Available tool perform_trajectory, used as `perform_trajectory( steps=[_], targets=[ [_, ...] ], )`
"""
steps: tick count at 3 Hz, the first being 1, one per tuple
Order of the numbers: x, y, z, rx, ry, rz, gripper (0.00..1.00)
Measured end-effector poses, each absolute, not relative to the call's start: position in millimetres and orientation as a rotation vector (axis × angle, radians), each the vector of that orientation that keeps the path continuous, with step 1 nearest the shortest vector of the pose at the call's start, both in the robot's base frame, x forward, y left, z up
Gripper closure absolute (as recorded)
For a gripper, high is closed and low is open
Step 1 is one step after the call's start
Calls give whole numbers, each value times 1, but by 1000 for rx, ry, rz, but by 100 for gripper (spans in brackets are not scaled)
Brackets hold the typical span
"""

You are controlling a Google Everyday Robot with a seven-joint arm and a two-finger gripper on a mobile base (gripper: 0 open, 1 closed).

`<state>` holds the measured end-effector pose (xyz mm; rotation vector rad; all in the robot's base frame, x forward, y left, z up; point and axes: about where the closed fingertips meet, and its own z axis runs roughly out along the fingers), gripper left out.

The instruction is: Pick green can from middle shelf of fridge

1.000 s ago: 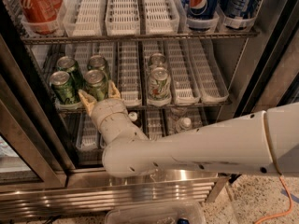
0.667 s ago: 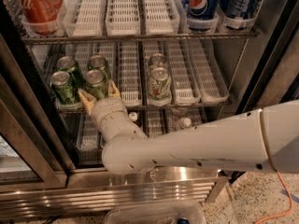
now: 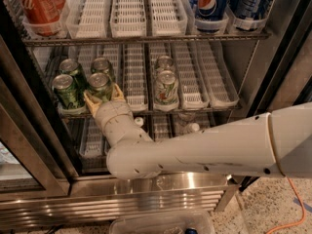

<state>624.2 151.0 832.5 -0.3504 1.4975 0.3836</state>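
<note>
The green can (image 3: 100, 83) stands at the front of the second lane on the middle shelf (image 3: 146, 112) of the fridge (image 3: 29, 145). Three more green cans stand beside and behind it, the nearest one (image 3: 66, 90) in the left lane. My gripper (image 3: 103, 95) reaches in from below. Its tan fingers (image 3: 90, 101) are closing around the can's lower half. The can stands upright on its tray.
Two paler whitish-green cans (image 3: 166, 87) stand in a lane to the right. The upper rack holds red cans (image 3: 36, 6) and blue cans (image 3: 212, 4). Small bottles (image 3: 190, 126) sit on the rack below. A dark door frame (image 3: 287, 57) stands at the right.
</note>
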Motion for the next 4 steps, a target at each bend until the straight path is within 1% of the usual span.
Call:
perform_trajectory(
  steps=[1, 2, 4],
  targets=[
    [625, 151, 832, -349, 1498, 383, 95],
    [624, 151, 833, -348, 1494, 382, 100],
    [621, 146, 850, -350, 1453, 367, 100]
  ],
)
